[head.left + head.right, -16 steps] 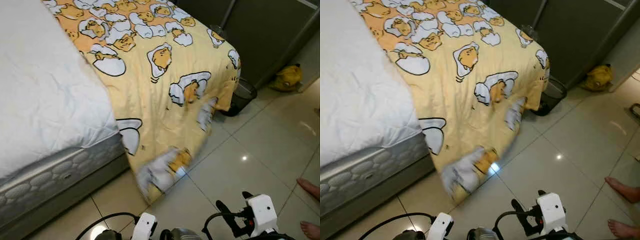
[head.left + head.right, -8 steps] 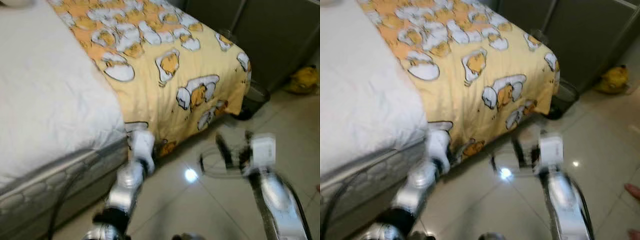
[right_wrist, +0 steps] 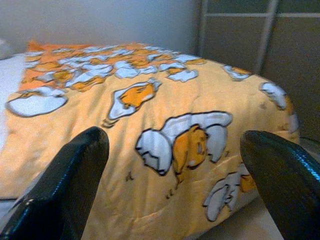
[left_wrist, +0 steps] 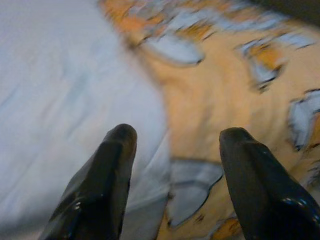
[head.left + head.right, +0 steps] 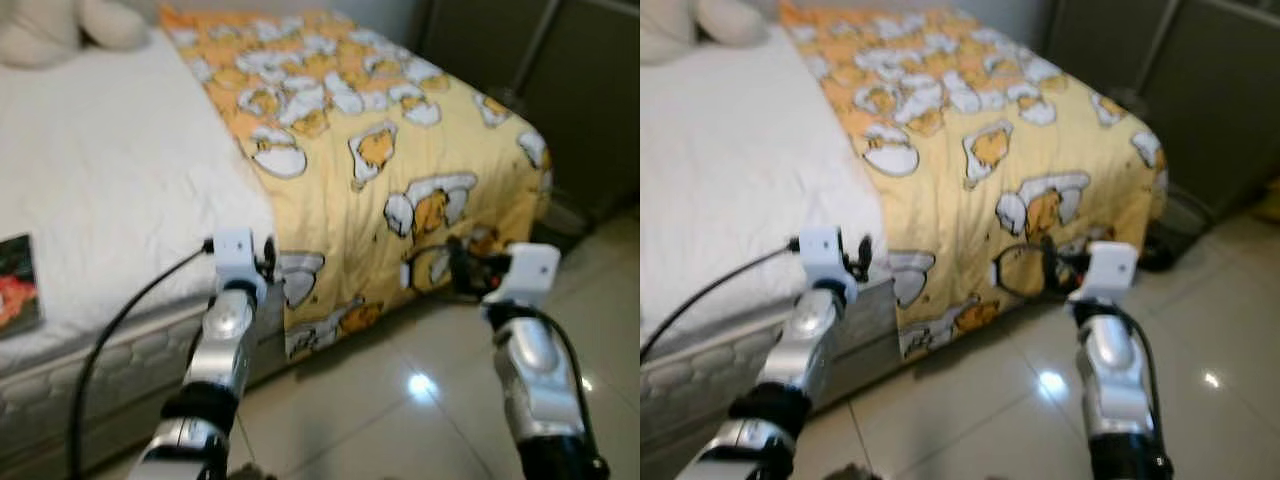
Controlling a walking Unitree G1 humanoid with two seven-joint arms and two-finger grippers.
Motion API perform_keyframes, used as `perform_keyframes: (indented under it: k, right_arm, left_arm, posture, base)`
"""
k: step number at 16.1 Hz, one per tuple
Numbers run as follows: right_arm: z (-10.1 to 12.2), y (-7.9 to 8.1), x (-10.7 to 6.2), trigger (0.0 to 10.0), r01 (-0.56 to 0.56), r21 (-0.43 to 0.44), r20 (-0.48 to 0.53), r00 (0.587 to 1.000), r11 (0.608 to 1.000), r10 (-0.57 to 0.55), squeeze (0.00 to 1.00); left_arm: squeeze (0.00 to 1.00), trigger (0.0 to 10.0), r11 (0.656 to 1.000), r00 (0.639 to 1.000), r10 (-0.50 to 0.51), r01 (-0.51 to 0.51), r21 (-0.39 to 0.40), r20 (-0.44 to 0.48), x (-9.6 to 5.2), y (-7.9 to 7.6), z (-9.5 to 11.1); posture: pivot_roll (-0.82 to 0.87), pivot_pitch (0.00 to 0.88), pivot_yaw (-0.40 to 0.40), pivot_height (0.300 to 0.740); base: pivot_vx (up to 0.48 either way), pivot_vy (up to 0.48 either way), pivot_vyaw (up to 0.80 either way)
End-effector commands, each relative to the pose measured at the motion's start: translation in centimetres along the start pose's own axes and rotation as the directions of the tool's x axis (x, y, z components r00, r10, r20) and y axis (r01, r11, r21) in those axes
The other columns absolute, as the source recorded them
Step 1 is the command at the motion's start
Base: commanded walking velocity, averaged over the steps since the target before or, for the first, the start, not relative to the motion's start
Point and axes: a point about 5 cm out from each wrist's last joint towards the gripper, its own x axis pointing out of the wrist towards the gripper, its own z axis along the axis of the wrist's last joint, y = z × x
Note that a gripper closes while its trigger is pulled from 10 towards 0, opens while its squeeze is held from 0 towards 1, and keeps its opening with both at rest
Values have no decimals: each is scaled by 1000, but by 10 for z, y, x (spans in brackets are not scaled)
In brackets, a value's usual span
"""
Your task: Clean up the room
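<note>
The left gripper [image 4: 172, 145] holds its two black fingers [image 4: 107, 170] spread wide with nothing between them, poised over the seam where the yellow cartoon-print blanket [image 5: 400, 160] overlaps the white mattress cover [image 5: 110, 190]. The right gripper [image 3: 175, 165] is likewise spread wide and empty, its fingertips [image 3: 75, 170] pointed at the blanket's hanging side near the foot of the bed [image 5: 90, 340]. In the head camera, the left arm [image 5: 225, 340] stands at about 7 o'clock from the frame's centre, its wrist at the mattress edge just beside the blanket's border; the right arm [image 5: 525, 350] sits at about 4 o'clock, near the draped corner above the glossy tiled floor [image 5: 400, 420]. The blanket covers the bed's right portion from 12 to 3 o'clock and falls over the side toward the floor. A flat printed item [image 5: 18, 280], possibly a book, lies on the white cover at 9 o'clock. Pale pillows [image 5: 60, 25] rest at 11 o'clock. Dark wardrobe doors [image 5: 560, 70] stand at 2 o'clock.
</note>
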Motion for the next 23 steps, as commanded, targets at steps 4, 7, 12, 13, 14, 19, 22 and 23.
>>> perform_keyframes:
  k: [4, 7, 12, 13, 14, 19, 22, 23]
  right_arm:
    - [-11, -14, -2, 10000, 26, -24, -28, 999, 999, -26, 0]
    - [-14, -20, -1, 10000, 28, -36, -32, 999, 999, -29, 0]
    - [-26, -11, -6, 10000, -9, -60, -57, 998, 998, 6, 0]
    - [-27, -11, -6, 10000, -16, -56, -63, 998, 998, 12, 0]
    - [-27, -10, -6, 10000, -32, -66, -65, 997, 997, 28, 0]
    - [25, -4, -10, 10000, -38, -82, 174, 983, 996, 52, 0]
    - [15, -2, -23, 10000, -63, -62, 123, 990, 996, 71, 0]
    - [12, -2, -20, 10000, -56, -49, 113, 992, 997, 61, 0]
  left_arm:
    - [0, 10000, 997, 999, 44, -42, 60, -25, 3, 6, -2]
    - [0, 10000, 991, 996, -82, 85, 102, -36, 13, -12, 6]
    - [0, 10000, 994, 998, -62, 61, -95, -7, 15, -23, 15]
    - [0, 10000, 991, 998, -62, 61, -118, -11, 15, -25, 13]
    - [0, 10000, 989, 996, -87, 88, -115, 9, 13, -32, 14]
    - [0, 10000, 988, 917, -154, 133, 82, 368, -9, -13, 64]
    - [0, 10000, 987, 945, -162, 151, 61, 284, -13, -21, 51]
    - [0, 10000, 992, 955, -126, 126, 16, 269, -8, -21, 50]
  posture:
    - [23, 0, -19, 740]
    - [34, 0, -11, 740]
    - [21, 0, -1, 740]
    - [18, 0, -4, 740]
    - [11, 0, -10, 740]
    - [12, 0, -37, 740]
    - [25, 0, -44, 740]
    - [22, 0, -40, 740]
  base:
    - [258, -402, 0]
    - [80, -137, 0]
    - [384, 0, 0]
    - [480, 0, 0]
    - [480, 0, 0]
    - [480, 0, 0]
    - [0, 0, 475]
    - [371, -300, 606]
